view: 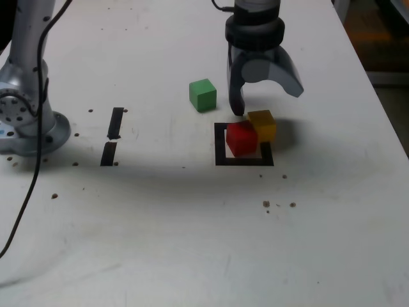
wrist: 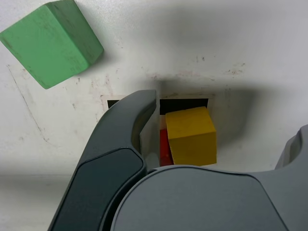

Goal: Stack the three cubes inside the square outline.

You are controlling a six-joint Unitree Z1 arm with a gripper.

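Two cubes are sitting at the square outline (view: 220, 144) in the exterior view, yellow cube (view: 262, 123) beside red cube (view: 242, 138), green cube (view: 202, 94) apart, gripper (view: 265, 99) hanging spread and empty; wrist view is showing them side by side, so set yellow on red first.

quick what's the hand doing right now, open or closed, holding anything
Hand: open, holding nothing; its fingers straddle the small yellow cube, which sits beside the small red cube.
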